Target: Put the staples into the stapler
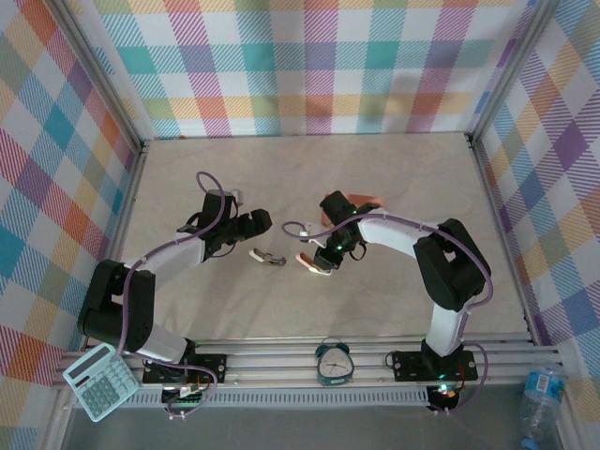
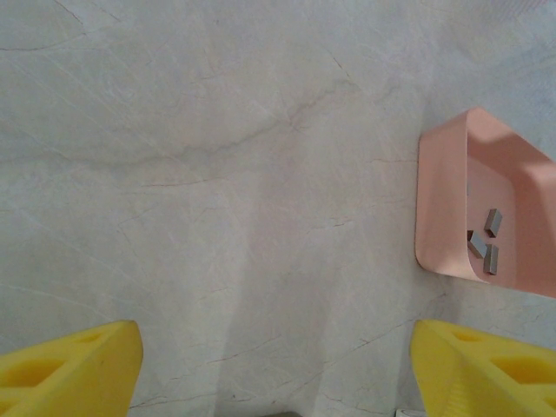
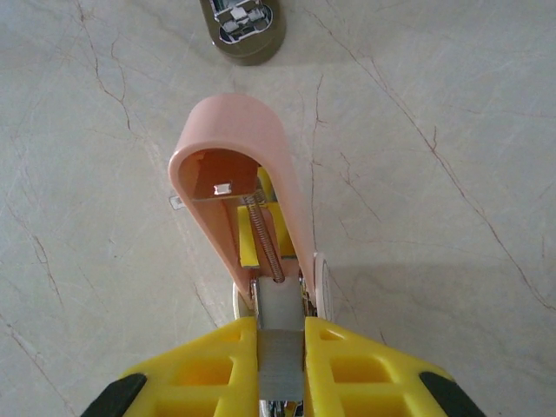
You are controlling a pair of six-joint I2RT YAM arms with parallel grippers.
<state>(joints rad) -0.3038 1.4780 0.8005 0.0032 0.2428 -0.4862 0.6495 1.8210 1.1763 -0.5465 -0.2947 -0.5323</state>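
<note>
The staples (image 2: 485,236) are lying in the tray (image 2: 439,200) on the table (image 1: 375,169). One stapler (image 3: 234,122) is sitting under the right gripper (image 3: 280,332), another stapler (image 3: 243,30) lying ahead.

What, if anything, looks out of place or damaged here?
Nothing spilled or damaged. The pink stapler under the right gripper gapes open with its spring exposed, which suits loading; the staples lie inside the pink tray.
</note>
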